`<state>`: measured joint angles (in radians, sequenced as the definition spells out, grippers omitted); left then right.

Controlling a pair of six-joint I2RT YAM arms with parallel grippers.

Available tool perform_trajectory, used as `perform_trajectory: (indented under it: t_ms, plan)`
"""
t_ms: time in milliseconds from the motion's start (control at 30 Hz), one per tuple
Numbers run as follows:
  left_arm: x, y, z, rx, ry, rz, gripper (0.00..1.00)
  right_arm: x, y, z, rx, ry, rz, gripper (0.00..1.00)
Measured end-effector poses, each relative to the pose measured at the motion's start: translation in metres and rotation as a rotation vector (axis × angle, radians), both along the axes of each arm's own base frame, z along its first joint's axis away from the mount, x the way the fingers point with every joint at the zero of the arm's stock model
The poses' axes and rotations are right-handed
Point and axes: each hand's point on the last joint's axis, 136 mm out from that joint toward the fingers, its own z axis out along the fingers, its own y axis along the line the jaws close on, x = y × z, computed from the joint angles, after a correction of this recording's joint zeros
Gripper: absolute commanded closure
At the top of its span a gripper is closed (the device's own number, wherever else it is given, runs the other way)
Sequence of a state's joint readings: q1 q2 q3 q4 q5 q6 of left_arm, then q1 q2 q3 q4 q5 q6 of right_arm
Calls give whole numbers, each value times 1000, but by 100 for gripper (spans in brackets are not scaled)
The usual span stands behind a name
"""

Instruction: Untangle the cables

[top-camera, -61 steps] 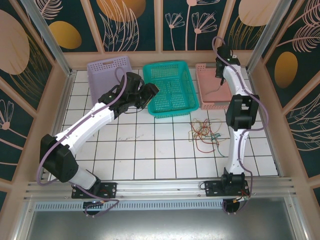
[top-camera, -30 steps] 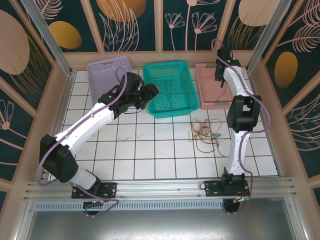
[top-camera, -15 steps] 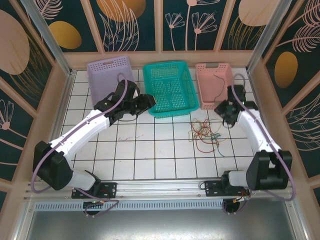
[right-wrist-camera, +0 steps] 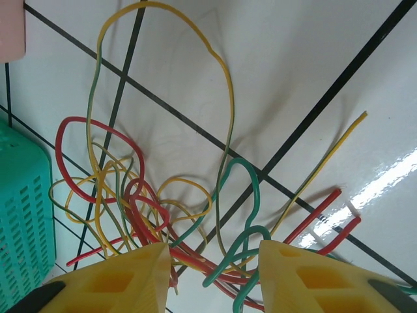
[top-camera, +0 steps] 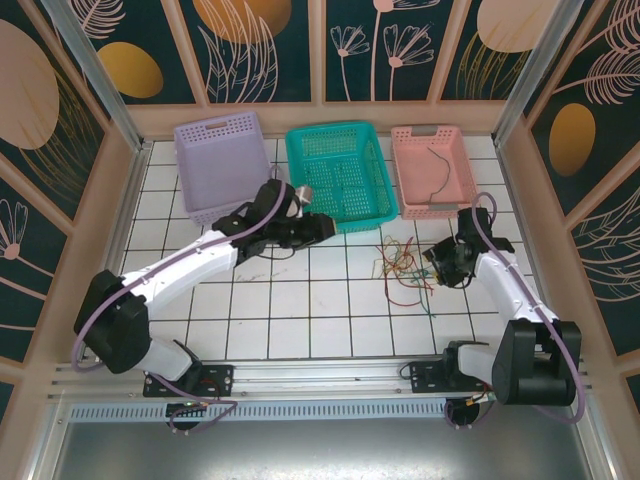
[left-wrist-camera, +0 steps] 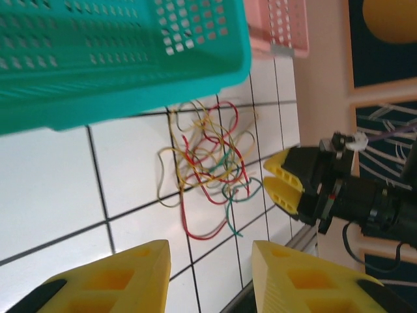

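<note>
I read the left pincer (top-camera: 315,228) as spread and empty beside the teal basket (top-camera: 330,129). The right pincer (right-wrist-camera: 208,280) is spread just right of the cables (top-camera: 403,268), which lie tangled on the desk (top-camera: 300,300).

- A tangle of thin red, yellow and green cables (left-wrist-camera: 210,162) lies at the centre on the white tiled table (left-wrist-camera: 52,189)
- A teal perforated plastic basket (left-wrist-camera: 124,59) spans 10 to 12 o'clock, its near wall just beside the tangle
- A pink perforated plastic basket (left-wrist-camera: 281,23) sits at 1 o'clock
- The left gripper (left-wrist-camera: 212,261) is at 6 o'clock, its yellow fingers spread apart
- The right gripper (left-wrist-camera: 268,179) is at 3 o'clock, its yellow fingers parted and their tips just beside the tangle
</note>
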<state>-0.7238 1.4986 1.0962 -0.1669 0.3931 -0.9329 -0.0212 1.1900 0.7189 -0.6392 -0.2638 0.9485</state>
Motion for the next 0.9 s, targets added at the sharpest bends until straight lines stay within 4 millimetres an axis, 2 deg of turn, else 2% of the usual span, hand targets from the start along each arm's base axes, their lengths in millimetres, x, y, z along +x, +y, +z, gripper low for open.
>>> perform_trajectory:
  t_ms: [133,333,433,533,633,767,900]
  plan:
    - [-10,-20,-8,4,20,-40,59,-7,-8,8,-19,-9,-31,51]
    - [-5,-28,-5,-2,14,-37,56,-19,-8,24,-6,-50,-57,50]
    - [-1,-35,-2,-15,1,-43,54,-30,0,9,57,-33,-90,52]
    - [-2,-47,-4,-20,-3,-63,51,-35,8,-8,125,3,-134,59]
    - [-9,-60,-10,-17,5,-95,49,-26,11,-10,155,2,-158,62]
    - [-17,-77,-17,-14,20,-129,48,-10,10,-3,152,-30,-159,64]
    - [-18,-98,-23,-13,24,-156,47,-1,9,2,142,-69,-140,81]
